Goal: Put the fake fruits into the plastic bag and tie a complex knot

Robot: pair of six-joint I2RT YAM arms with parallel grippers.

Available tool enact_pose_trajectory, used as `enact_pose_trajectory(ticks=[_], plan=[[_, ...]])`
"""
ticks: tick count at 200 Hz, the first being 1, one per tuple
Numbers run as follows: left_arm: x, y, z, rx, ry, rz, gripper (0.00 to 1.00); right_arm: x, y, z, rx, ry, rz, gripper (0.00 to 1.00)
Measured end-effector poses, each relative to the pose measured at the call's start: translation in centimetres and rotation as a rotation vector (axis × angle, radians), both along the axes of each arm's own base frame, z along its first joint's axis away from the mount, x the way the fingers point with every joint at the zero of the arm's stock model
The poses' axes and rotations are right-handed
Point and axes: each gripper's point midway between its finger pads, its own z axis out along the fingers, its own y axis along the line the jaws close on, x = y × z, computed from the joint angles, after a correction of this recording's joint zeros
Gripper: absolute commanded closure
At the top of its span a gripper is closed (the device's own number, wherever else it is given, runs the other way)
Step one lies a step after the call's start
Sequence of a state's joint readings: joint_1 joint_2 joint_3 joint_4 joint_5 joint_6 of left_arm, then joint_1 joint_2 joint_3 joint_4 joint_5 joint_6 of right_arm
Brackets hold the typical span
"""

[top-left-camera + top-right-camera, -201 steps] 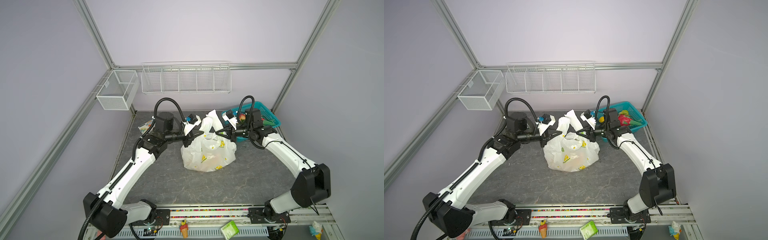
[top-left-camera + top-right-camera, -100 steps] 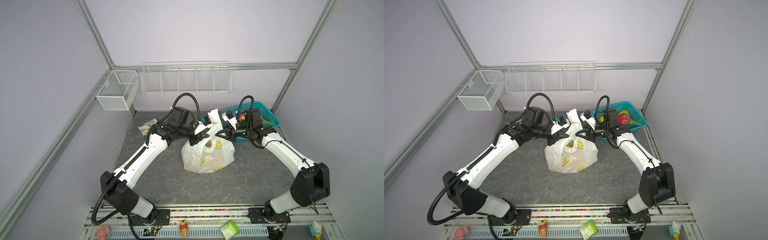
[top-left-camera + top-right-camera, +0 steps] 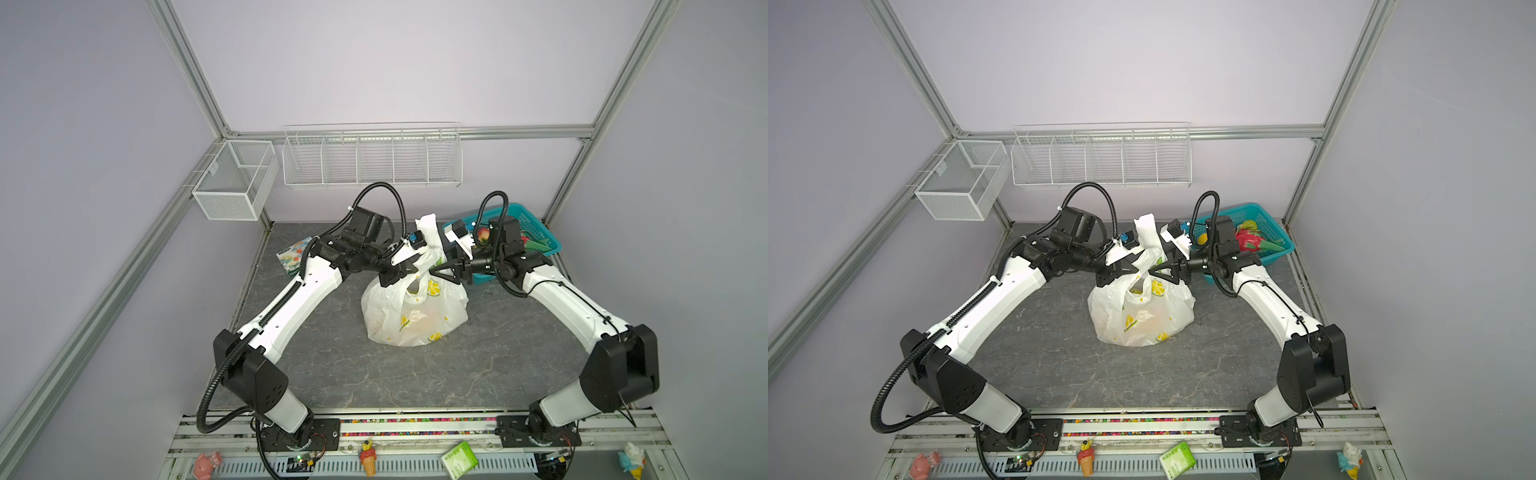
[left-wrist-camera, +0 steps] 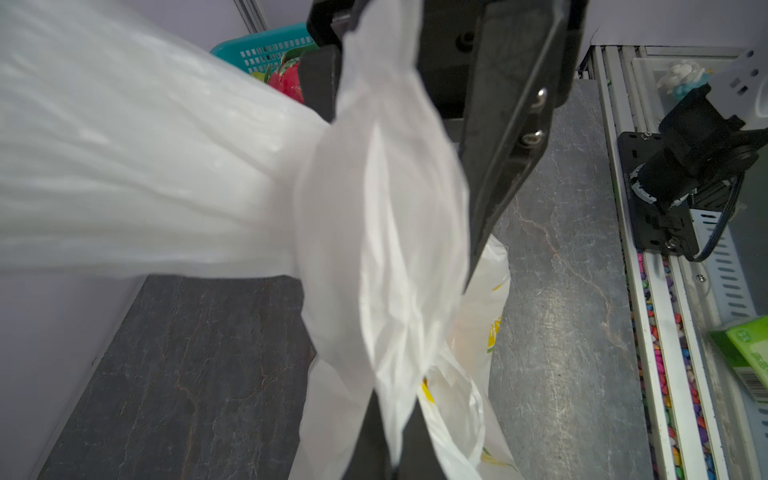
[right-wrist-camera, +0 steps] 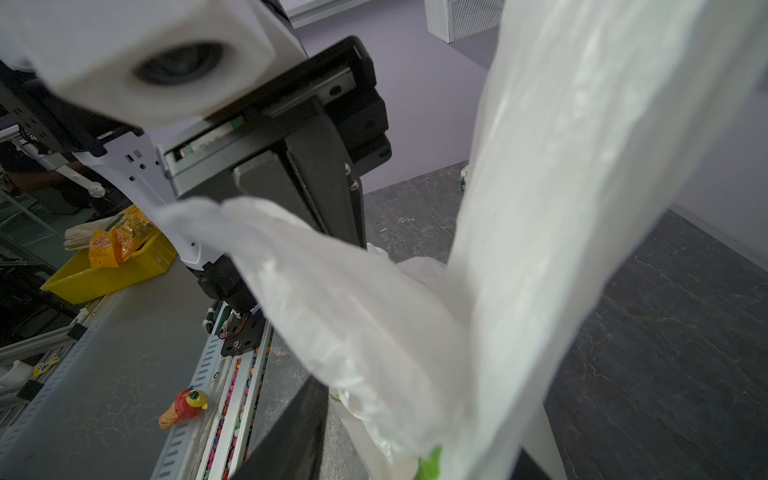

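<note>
The plastic bag (image 3: 415,316) sits mid-table, white with lemon prints, in both top views (image 3: 1142,316). Orange fake fruits (image 3: 428,320) show faintly through its film. My left gripper (image 3: 409,268) (image 4: 392,419) is shut on one bag handle (image 4: 386,249) just above the bag's mouth. My right gripper (image 3: 438,271) (image 5: 415,415) faces it from the right, open, its fingers (image 4: 507,145) standing wide on either side of the loose handle film. Another handle tail (image 3: 428,226) sticks upward. I cannot tell whether a knot has formed where the handles bunch.
A teal basket (image 3: 536,237) at the back right holds a pink dragon fruit (image 3: 1250,241) and a yellow citrus (image 3: 1202,238). A printed box (image 3: 293,257) lies at the back left. Wire racks (image 3: 372,160) hang on the back wall. Figurines (image 3: 368,457) and a green packet (image 3: 459,459) sit by the front rail.
My left arm swung right with its handle until its gripper came close to the right one above the bag. The right gripper went from shut to open.
</note>
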State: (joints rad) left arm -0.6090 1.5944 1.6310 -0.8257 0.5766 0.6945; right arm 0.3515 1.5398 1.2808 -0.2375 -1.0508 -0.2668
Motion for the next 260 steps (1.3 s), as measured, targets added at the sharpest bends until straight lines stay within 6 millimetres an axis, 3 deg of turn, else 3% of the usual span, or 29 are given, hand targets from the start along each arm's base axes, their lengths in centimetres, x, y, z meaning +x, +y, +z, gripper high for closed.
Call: enact_pose_trajectory(ticks=[57, 98, 115, 137, 175, 208, 245, 260], plan=[[0.2, -0.2, -0.2, 0.014, 0.001, -0.012, 1.0, -0.1, 1.1, 0.2, 0.012, -0.024, 0.016, 0.38], [0.2, -0.2, -0.1, 0.014, 0.002, -0.016, 1.0, 0.5, 1.2, 0.0, 0.003, -0.031, -0.009, 0.22], [0.1, -0.2, 0.0, 0.011, -0.002, -0.015, 1.0, 0.6, 1.2, 0.0, 0.004, -0.036, -0.011, 0.19], [0.1, -0.1, 0.2, 0.008, -0.006, -0.016, 1.0, 0.7, 1.2, 0.2, 0.012, -0.044, -0.011, 0.25], [0.0, 0.0, 0.3, 0.015, 0.001, -0.014, 1.0, 0.6, 1.3, 0.2, 0.023, -0.037, -0.004, 0.52], [0.2, 0.2, 1.0, 0.015, -0.006, -0.005, 1.0, 0.4, 1.3, 0.2, 0.027, -0.035, 0.002, 0.66], [0.5, 0.3, 0.8, 0.024, 0.0, 0.006, 1.0, 0.4, 1.3, 0.3, 0.032, -0.035, 0.006, 0.72], [0.6, 0.2, 0.6, 0.026, 0.005, 0.007, 1.0, 0.4, 1.4, 0.4, 0.033, -0.032, 0.005, 0.67]])
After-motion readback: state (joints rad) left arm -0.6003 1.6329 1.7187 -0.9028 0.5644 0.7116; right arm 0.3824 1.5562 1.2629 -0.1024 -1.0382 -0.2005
